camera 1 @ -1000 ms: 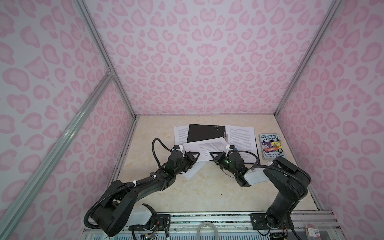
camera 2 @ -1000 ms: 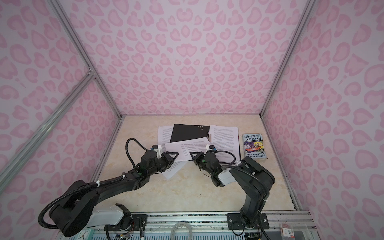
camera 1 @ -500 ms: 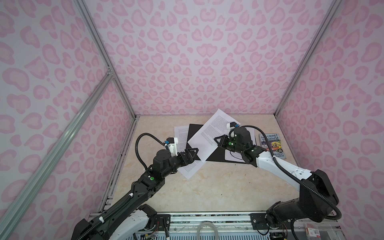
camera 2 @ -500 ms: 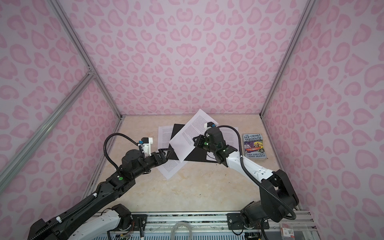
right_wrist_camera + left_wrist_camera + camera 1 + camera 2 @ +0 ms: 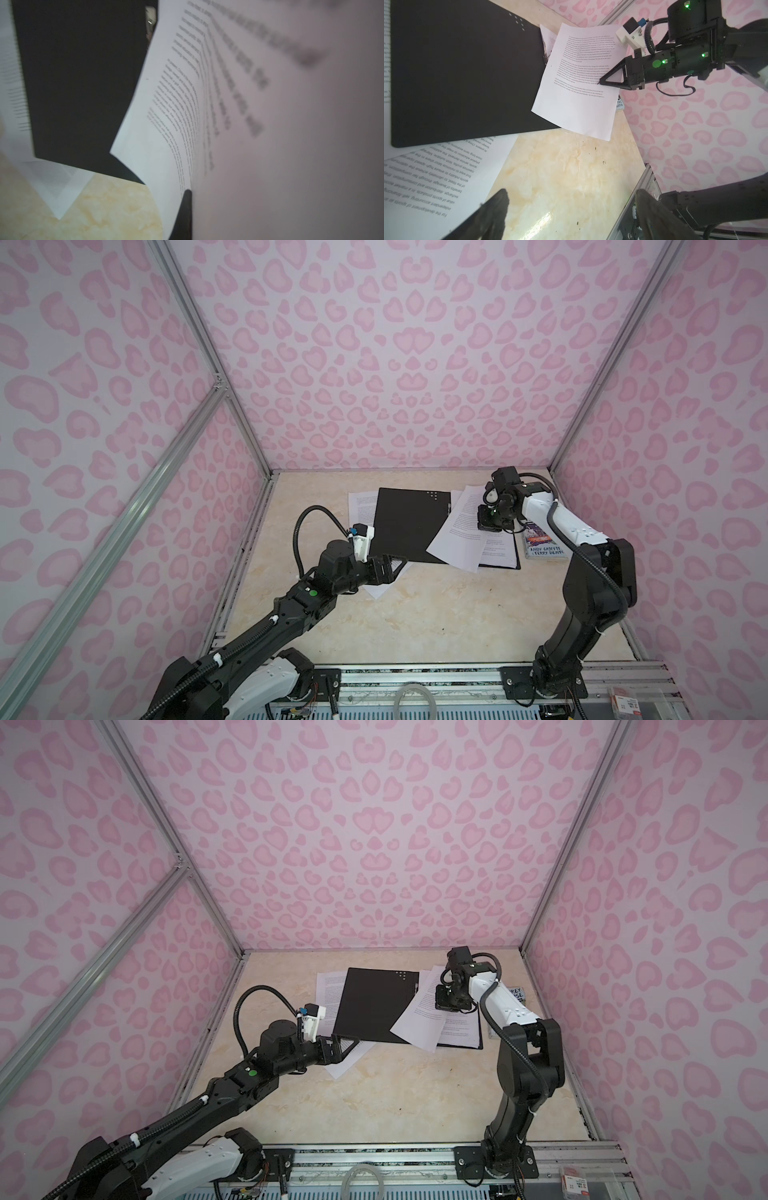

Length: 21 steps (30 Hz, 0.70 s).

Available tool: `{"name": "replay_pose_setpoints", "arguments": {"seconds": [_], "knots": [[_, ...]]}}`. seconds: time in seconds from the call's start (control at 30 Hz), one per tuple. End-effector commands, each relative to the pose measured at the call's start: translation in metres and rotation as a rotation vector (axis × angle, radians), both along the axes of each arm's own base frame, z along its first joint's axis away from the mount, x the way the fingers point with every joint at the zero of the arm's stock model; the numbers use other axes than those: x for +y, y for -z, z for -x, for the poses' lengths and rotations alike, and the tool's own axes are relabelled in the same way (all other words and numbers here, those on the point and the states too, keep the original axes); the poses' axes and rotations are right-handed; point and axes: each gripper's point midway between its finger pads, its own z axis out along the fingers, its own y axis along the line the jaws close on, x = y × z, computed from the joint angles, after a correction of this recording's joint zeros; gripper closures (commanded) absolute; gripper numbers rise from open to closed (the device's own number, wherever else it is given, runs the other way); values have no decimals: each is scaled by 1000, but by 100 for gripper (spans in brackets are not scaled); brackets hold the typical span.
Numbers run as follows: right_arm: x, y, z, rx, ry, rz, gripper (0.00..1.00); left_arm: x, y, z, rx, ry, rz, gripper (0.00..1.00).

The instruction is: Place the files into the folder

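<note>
- Left end effector point(image 5: 392, 569): fingers spread wide, empty, hovering above the near sheet by the folder's near-left corner.
- Near sheet point(image 5: 384, 588): flat on the tabletop point(image 5: 415, 626), partly tucked beneath that corner, set diagonally, with one corner pointing nearward.
- Folder point(image 5: 409, 526): open, black inside up, flat at mid-tabletop. Long axis runs left to right.
- Inner sheet point(image 5: 496, 554): on the folder's right leaf, long axis parallel to the spine.
- Held sheet point(image 5: 457, 541): across the spine and right leaf. Long axis skewed, near end swung leftward, gripped part curling upward.
- Right end effector point(image 5: 601, 81): fingers pressed together, pinching the held sheet near its right edge.
- Far sheet point(image 5: 360, 510): protruding from under the left leaf, long axis near to far.
- Book point(image 5: 544, 545): just right of the folder.
</note>
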Motion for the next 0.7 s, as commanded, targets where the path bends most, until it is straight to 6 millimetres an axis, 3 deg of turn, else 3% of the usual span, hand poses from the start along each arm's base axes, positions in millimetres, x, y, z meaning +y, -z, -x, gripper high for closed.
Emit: {"name": "replay_pose_setpoints", "arguments": {"seconds": [0.0, 0.27, 0.5, 0.67], "knots": [[-52, 7, 5, 71, -8, 281, 100, -8, -8, 0, -20, 47, 18, 3], [-79, -1, -24, 71, -68, 458, 100, -11, -10, 2, -34, 68, 28, 3], [-70, 18, -39, 109, -162, 439, 100, -11, -5, -2, -29, 60, 9, 3], [-54, 20, -49, 37, -219, 389, 100, -15, 1, -2, -3, 74, 14, 3]]}}
